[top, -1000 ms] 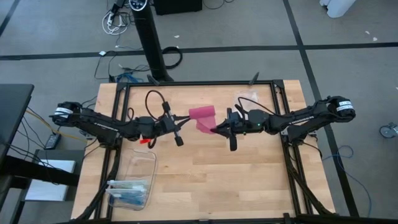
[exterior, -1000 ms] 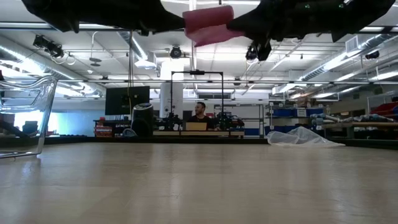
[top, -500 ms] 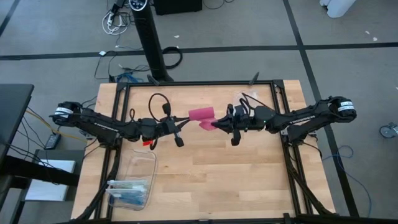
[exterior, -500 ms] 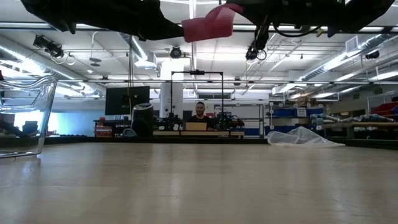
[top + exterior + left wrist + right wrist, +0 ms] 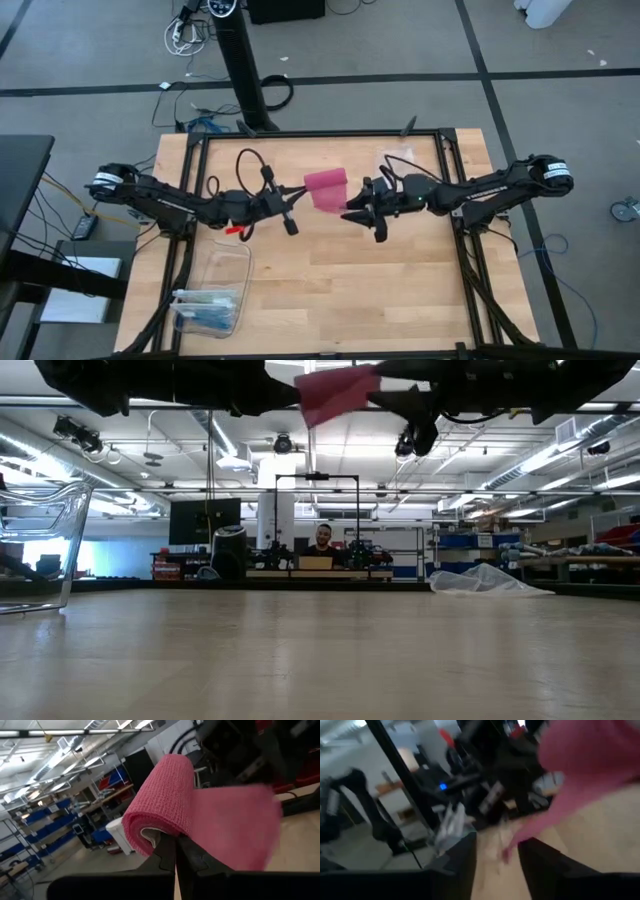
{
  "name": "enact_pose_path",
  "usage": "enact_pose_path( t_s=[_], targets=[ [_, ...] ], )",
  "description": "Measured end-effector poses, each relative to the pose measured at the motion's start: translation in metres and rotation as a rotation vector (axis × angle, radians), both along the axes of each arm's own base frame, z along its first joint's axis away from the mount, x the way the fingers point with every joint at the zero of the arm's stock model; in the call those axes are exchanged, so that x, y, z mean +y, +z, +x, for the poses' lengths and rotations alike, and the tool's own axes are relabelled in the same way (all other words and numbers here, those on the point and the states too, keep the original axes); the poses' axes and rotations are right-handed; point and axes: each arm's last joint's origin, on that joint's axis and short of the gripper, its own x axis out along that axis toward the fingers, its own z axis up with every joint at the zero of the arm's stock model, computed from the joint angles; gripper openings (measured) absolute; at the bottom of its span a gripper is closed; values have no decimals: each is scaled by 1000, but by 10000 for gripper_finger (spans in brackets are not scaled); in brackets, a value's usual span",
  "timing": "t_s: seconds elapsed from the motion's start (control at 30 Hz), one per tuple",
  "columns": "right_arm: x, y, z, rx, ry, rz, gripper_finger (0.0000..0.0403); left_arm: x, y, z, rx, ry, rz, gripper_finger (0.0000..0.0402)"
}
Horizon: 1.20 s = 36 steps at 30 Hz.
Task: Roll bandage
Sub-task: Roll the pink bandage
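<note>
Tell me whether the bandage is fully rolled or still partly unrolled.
Partly unrolled. The bandage forms a roll pinched by the left gripper, with a loose flat tail hanging beside it.

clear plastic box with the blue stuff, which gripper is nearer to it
Left. The left gripper hangs just up-table of the clear plastic box; the right gripper is farther off, past the bandage.

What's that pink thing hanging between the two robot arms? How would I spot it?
Look above the middle of the wooden table, where the two dark arms nearly meet. The bandage is held up there by the left gripper, partly rolled with a loose flap. It is the only pink thing; the plastic box is clear.
</note>
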Motion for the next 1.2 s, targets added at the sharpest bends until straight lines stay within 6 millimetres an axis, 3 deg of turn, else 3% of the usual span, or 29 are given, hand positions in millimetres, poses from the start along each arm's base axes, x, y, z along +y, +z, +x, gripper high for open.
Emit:
enact_pose_path(
  t_s=[0.23,0.6,0.87,1.2],
  targets=[
    [-6,-3,-6,81,-115,-135,225,-11,7,2,-10,-54,23,1],
    [-13,21,-24,-8,-59,-129,296,-31,30,12,35,-137,107,1],
    [-13,31,-37,-23,-61,-128,309,-32,44,17,28,-128,136,1],
    [-7,25,-26,-41,-43,-127,296,-33,50,19,44,-125,149,1]
  ],
)
